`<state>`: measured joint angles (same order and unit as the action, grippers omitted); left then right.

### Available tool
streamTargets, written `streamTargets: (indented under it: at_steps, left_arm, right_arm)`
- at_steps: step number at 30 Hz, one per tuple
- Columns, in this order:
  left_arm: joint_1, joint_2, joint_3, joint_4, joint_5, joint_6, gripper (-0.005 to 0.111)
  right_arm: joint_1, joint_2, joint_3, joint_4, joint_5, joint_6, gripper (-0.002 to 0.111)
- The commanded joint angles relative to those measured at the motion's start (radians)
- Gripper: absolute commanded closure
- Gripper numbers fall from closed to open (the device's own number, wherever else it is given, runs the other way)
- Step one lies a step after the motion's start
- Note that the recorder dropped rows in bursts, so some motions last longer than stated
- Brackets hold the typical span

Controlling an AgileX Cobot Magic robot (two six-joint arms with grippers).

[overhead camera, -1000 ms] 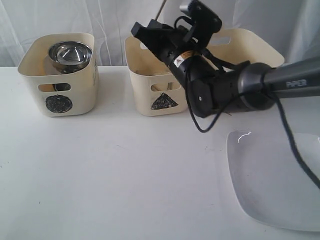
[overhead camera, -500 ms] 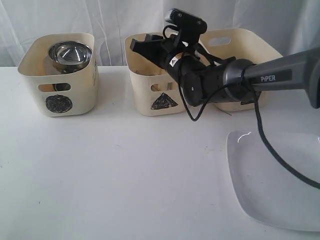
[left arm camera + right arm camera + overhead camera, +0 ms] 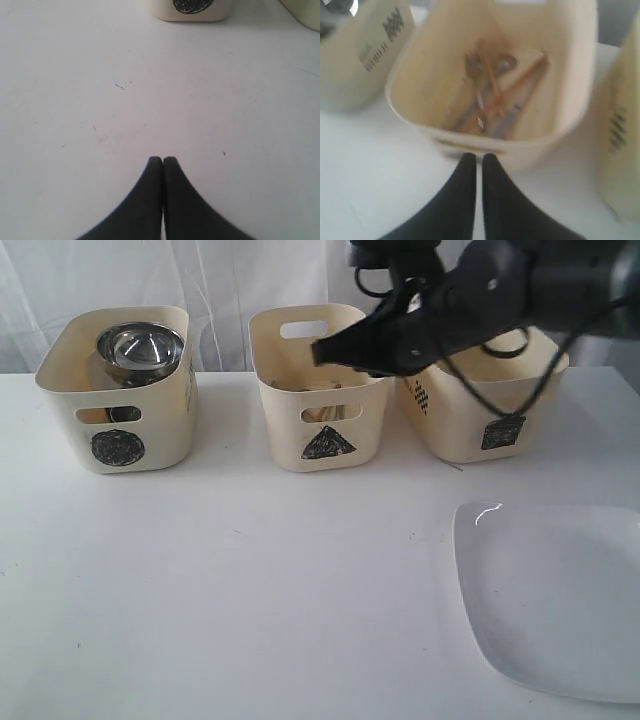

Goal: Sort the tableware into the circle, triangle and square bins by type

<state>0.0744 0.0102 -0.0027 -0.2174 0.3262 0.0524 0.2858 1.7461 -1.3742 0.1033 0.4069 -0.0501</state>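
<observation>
The circle bin point(image 3: 118, 390) holds stacked steel bowls point(image 3: 140, 346). In the triangle bin point(image 3: 320, 390) lie steel cutlery and wooden chopsticks point(image 3: 495, 95). The square bin point(image 3: 490, 390) stands on the right, partly behind the right arm. A large white plate point(image 3: 555, 600) lies on the table at the front right. Blurred, my right gripper point(image 3: 322, 352) hangs over the triangle bin's right rim; in its wrist view its jaws point(image 3: 479, 157) are shut and hold nothing. My left gripper point(image 3: 162, 160) is shut and empty above bare table, a short way in front of the circle bin point(image 3: 190, 7).
The three bins stand in a row along the back of the white table point(image 3: 250, 570), in front of a white curtain. The right arm's cables hang over the square bin.
The right gripper has come down and moved a little to the right, still over the triangle bin's right rim. A thin stick at its jaws a second ago is gone. The left gripper has not moved.
</observation>
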Motion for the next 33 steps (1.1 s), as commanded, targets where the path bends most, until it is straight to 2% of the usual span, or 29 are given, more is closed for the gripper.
streamTargets:
  at_steps: [1,7,12,14,17,19,21,28,30,33]
  left_arm:
    - [-0.006,-0.008,0.003,-0.006,0.029,0.001,0.107]
    - [-0.006,-0.008,0.003,-0.006,0.029,0.001,0.107]
    - [-0.006,-0.008,0.003,-0.006,0.029,0.001,0.107]
    - [-0.006,-0.008,0.003,-0.006,0.029,0.001,0.107]
    - [-0.006,-0.008,0.003,-0.006,0.029,0.001,0.107]
    - [-0.006,-0.008,0.003,-0.006,0.029,0.001,0.107]
    - [-0.006,-0.008,0.003,-0.006,0.029,0.001,0.107]
    - [-0.006,-0.008,0.003,-0.006,0.029,0.001,0.107]
    - [-0.006,-0.008,0.003,-0.006,0.029,0.001,0.107]
    - [-0.006,-0.008,0.003,-0.006,0.029,0.001,0.107]
  right_arm:
    - [-0.132,-0.178,0.121,-0.103,0.213,0.004,0.108]
    - [-0.336,-0.443,0.440,-0.096,0.218,0.004,0.108]
    - [-0.611,-0.529,0.685,-0.067,0.201,0.004,0.108]
    - [-0.703,-0.529,0.741,0.027,0.228,-0.048,0.108]
    - [-0.800,-0.529,0.768,0.284,0.347,-0.301,0.108]
    - [-0.836,-0.529,0.768,0.414,0.458,-0.461,0.108]
    - [-0.850,-0.529,0.768,0.473,0.548,-0.495,0.108]
    - [-0.850,-0.529,0.768,0.412,0.625,-0.488,0.108]
    - [-0.850,-0.529,0.768,0.413,0.650,-0.486,0.104]
    - [-0.850,-0.529,0.768,0.417,0.681,-0.486,0.088]
